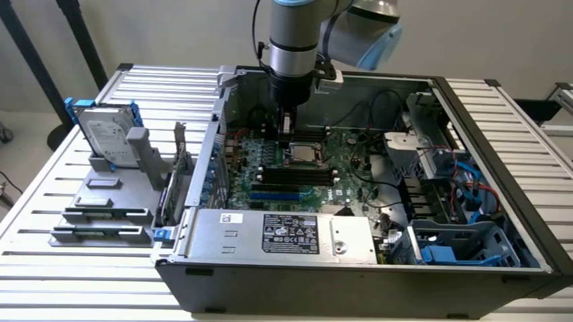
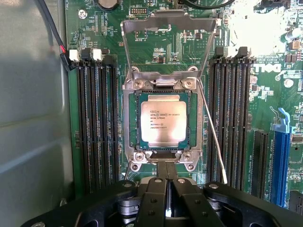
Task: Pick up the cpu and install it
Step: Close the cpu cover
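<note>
The cpu (image 2: 163, 121), a small square chip with a shiny silver top and printed text, lies flat in the socket on the green motherboard (image 2: 156, 42). In the exterior view the cpu (image 1: 304, 155) is near the middle of the board inside the open computer case. The socket's metal load plate (image 2: 168, 35) stands flipped open beyond the chip, and its thin lever (image 2: 214, 142) is raised. My gripper (image 2: 166, 166) hovers just off one edge of the socket, jaws shut together with nothing between them. From outside, my gripper (image 1: 288, 139) hangs straight down over the socket's left side.
Black memory slots (image 2: 97, 118) flank the socket on both sides. A power supply (image 1: 282, 235) fills the case's near side, and cables and drive bays (image 1: 457, 201) sit at the exterior view's right. Outside the case, a hard drive in a blue bracket (image 1: 106, 134) and memory sticks (image 1: 100, 231) rest on a grey holder.
</note>
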Available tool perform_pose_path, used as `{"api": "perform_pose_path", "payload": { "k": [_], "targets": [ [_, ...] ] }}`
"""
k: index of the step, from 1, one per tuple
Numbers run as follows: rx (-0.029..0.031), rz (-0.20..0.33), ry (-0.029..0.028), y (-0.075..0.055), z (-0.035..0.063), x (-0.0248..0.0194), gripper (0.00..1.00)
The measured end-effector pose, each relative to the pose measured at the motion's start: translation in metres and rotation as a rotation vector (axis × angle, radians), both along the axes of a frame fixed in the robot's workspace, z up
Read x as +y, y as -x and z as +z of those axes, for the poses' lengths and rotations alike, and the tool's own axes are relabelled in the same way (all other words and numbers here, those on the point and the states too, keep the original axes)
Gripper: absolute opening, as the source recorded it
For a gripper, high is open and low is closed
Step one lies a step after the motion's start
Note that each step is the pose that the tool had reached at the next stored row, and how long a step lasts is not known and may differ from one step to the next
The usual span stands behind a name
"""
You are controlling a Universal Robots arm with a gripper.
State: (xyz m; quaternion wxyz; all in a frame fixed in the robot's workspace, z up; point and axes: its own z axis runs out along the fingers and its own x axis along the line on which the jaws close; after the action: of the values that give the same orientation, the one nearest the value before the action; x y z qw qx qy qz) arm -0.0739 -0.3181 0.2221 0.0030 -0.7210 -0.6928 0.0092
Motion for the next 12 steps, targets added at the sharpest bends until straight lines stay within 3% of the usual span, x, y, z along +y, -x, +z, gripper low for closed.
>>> {"api": "perform_pose_path", "payload": {
  "k": [12],
  "targets": [
    [0.0002, 0.0, 0.0002, -0.0024, 0.0021, 0.0, 0.11]
  ]
}}
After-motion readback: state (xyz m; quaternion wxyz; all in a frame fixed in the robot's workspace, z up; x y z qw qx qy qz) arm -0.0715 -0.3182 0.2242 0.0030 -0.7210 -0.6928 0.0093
